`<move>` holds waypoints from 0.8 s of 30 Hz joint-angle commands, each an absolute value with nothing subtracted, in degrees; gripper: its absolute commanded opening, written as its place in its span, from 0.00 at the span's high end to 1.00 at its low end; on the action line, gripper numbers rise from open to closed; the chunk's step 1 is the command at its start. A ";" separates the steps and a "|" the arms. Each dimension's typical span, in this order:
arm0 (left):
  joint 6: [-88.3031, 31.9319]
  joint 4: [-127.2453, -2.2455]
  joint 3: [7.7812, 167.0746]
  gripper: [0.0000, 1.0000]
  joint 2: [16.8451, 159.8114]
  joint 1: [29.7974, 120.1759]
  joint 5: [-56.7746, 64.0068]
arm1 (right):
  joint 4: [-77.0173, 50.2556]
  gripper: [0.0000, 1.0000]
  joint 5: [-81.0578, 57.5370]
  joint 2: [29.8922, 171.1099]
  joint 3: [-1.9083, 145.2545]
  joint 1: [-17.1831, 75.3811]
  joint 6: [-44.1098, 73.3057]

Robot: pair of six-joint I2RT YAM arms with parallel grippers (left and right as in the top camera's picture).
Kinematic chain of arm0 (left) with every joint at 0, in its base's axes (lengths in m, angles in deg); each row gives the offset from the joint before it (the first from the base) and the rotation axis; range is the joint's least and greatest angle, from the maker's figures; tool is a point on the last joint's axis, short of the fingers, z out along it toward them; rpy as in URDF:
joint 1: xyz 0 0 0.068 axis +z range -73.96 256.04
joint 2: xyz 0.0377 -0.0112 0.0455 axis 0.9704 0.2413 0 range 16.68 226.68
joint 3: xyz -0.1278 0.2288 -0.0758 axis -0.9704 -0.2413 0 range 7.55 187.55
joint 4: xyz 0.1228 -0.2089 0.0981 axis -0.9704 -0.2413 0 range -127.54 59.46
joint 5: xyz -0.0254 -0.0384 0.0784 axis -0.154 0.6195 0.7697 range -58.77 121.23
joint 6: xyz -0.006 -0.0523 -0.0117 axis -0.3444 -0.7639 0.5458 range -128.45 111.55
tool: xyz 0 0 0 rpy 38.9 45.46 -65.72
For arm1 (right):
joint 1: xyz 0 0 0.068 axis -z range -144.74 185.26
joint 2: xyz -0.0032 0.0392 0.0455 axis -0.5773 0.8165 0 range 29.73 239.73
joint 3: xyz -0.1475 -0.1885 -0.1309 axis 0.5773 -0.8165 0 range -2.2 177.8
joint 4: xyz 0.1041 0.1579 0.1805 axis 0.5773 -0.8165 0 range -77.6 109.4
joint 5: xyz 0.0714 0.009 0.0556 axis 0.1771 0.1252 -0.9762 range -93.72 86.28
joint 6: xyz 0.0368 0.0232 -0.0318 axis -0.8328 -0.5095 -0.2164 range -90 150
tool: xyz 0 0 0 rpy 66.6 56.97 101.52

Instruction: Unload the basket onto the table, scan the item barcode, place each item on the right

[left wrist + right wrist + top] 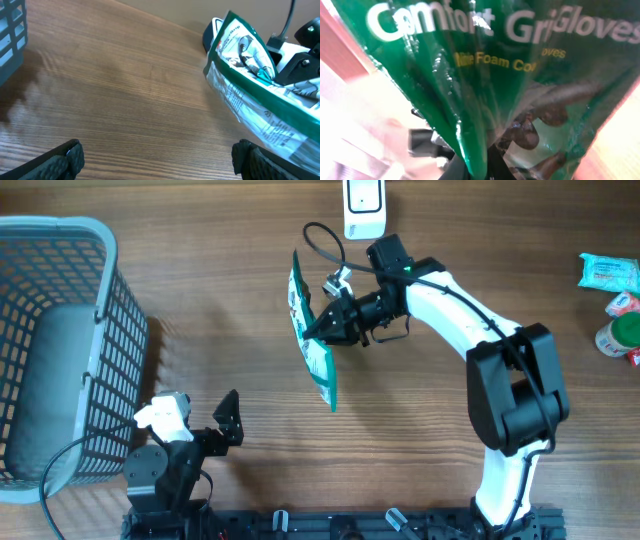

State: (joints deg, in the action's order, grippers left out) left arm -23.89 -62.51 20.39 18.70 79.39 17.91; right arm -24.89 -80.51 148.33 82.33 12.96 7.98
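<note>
green flat glove packet [322, 370]: glossy, crinkled plastic film
brown table [230, 290]: smooth wood grain, faint sheen
grey lattice basket [125, 330]: matt plastic

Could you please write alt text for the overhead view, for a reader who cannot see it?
The right gripper, shut, holds a green-and-white glove packet on edge over the wooden table, just below a white scanner at the far edge. The left gripper rests open near a grey mesh basket.
</note>
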 commanded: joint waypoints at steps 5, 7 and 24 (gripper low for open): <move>-24.33 -62.35 20.13 0.00 18.46 79.13 18.26 | -15.75 0.96 -96.73 147.00 82.53 3.78 31.76; -24.33 -62.35 20.13 0.00 18.46 79.13 18.26 | -9.39 0.96 -96.73 147.31 82.53 2.38 28.30; -24.33 -62.35 20.13 0.00 18.46 79.13 18.26 | 13.93 0.96 -96.42 148.38 82.53 3.97 -72.87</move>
State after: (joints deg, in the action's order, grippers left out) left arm -23.87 -62.53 20.39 18.70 79.39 17.91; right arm 13.91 -93.08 148.33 82.02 2.51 -52.15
